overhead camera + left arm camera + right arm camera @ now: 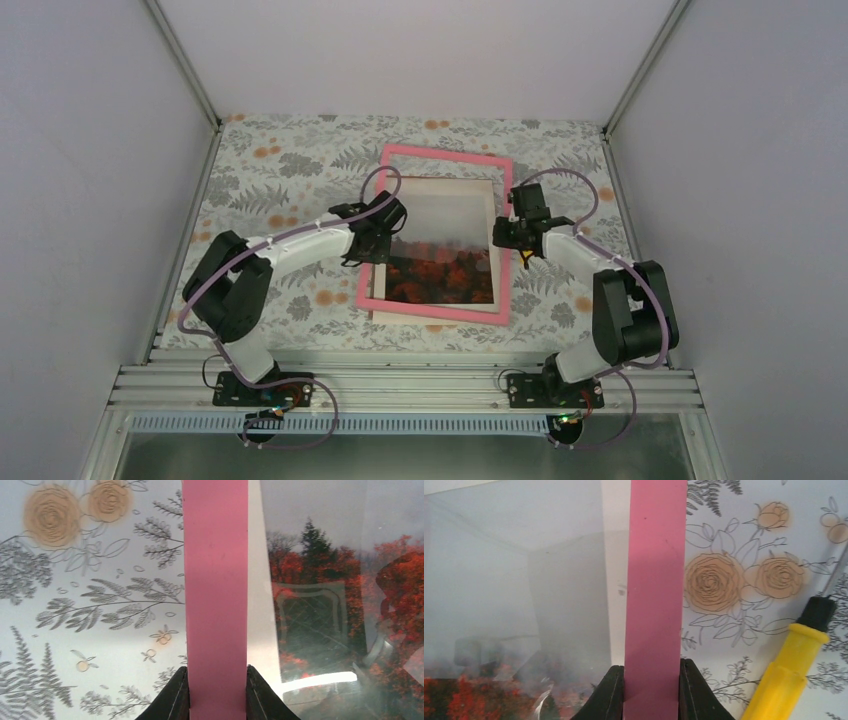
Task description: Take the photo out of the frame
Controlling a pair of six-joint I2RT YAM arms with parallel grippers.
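From above, the frame point(440, 153) is held over the middle of the table point(280, 160), a little above its flower-patterned cover. The photo point(445, 250) lies under it, grey sky toward 12 o'clock and red trees toward 6 o'clock. The left gripper point(372, 240) meets the frame's rail at 9 o'clock. The right gripper point(513, 238) meets the opposite rail at 3 o'clock.

In the left wrist view, the pink rail of the frame point(216, 595) runs from 12 to 6 o'clock through the picture. At 6 o'clock the left gripper point(216, 702) has its two dark fingers point(175, 702) pressed against either edge of the rail, closed only to the rail's width. The photo point(325, 605), under reflective glazing, lies at 3 o'clock of the rail, and the table's cover point(90, 605) at 9 o'clock.

In the right wrist view, the right gripper point(651, 697) likewise clamps the frame point(656, 580) at 6 o'clock, one finger on each edge. The photo point(514, 580) lies at 9 o'clock of the rail. A yellow-handled screwdriver point(791, 675) rests on the table's cover point(734, 545) toward 4 o'clock, near the frame but apart from it.
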